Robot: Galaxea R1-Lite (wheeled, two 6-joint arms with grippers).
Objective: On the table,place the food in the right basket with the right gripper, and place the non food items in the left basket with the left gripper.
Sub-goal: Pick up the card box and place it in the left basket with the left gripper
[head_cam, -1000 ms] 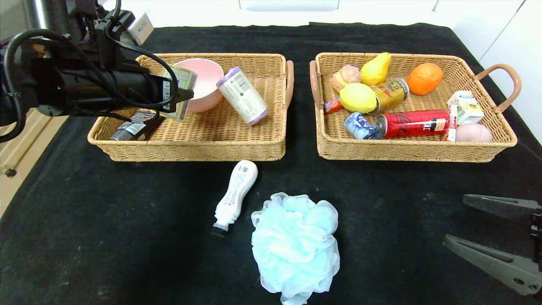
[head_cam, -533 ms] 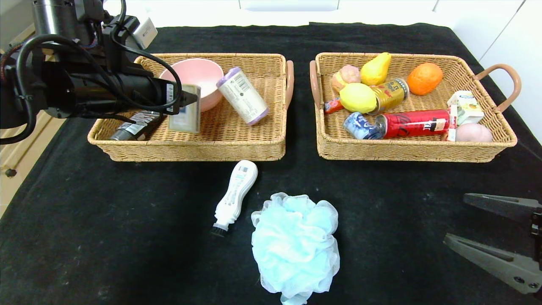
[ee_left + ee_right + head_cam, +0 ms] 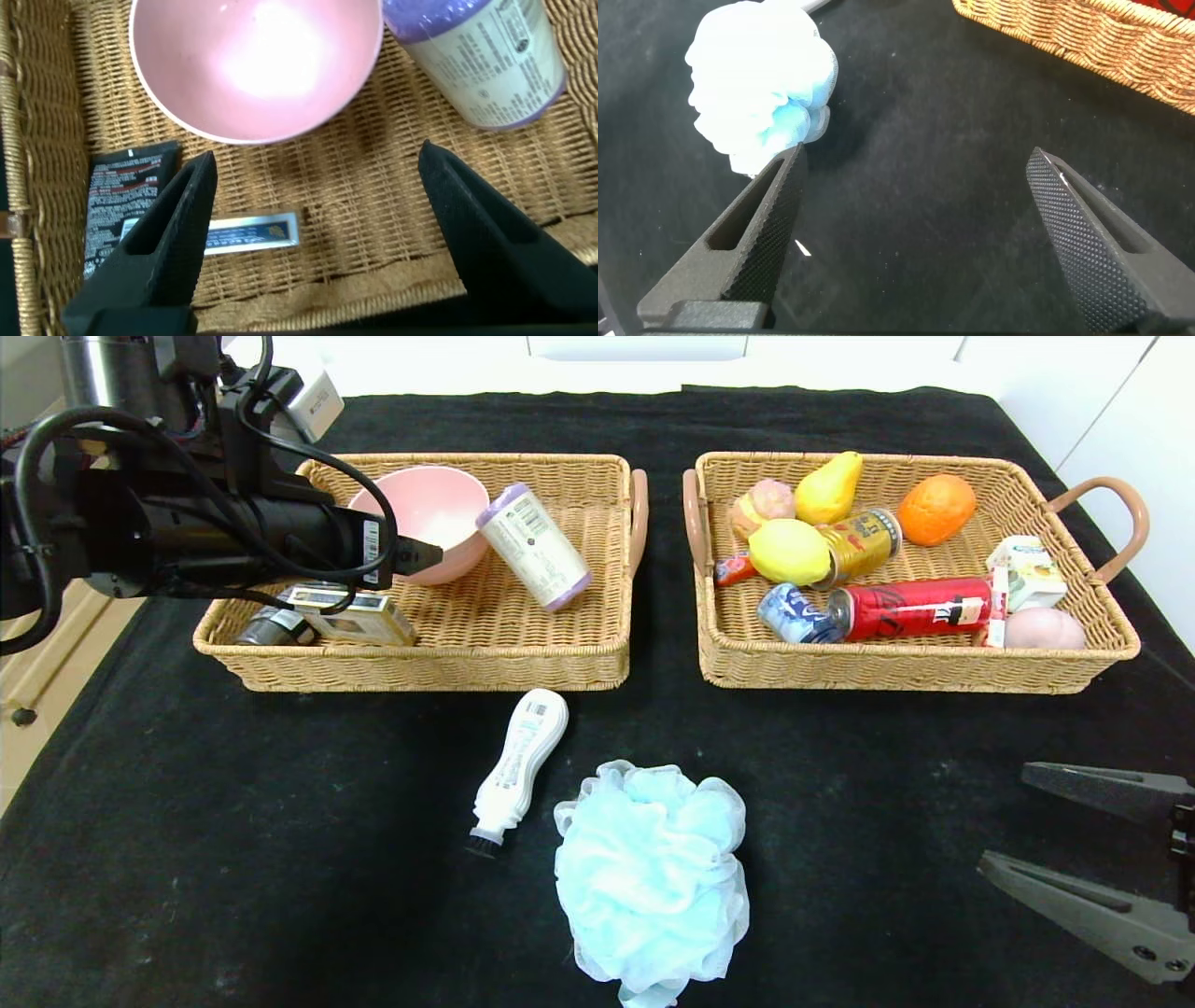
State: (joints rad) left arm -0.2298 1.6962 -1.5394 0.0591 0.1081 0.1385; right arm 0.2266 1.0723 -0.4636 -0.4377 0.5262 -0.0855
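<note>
Left gripper (image 3: pixel 313 238) stands over the left basket (image 3: pixel 523 658), jaws spread wide and holding nothing; in its wrist view wicker floor shows between the two fingers (image 3: pixel 168 243). Directly beneath it a small flat box (image 3: pixel 353 616) lies in the near left part of the basket, pale face with a blue band, long axis running roughly across the basket from left to right, its left end against a dark tube (image 3: pixel 266 630). The tube is black with printed text and lies at the basket's near left corner.

Farther back in the same basket a pink bowl (image 3: pixel 425 518) sits upright, mouth up. Just beside it to the right lies a pale cylindrical container with a purple cap (image 3: pixel 532 546), on its side, long axis diagonal, capped end toward the far left, touching or nearly touching the bowl's rim.

On the black table (image 3: pixel 280 859) in front of the left basket lies a white brush bottle (image 3: pixel 518 770), long axis near to far, dark bristled end toward the robot. Just beside it to the right rests a light blue bath pouf (image 3: pixel 649 882).

Right gripper (image 3: pixel 1106 868) is parked low at the table's near right, jaws apart and empty. The right basket (image 3: pixel 887 667) holds fruit, cans and cartons.
</note>
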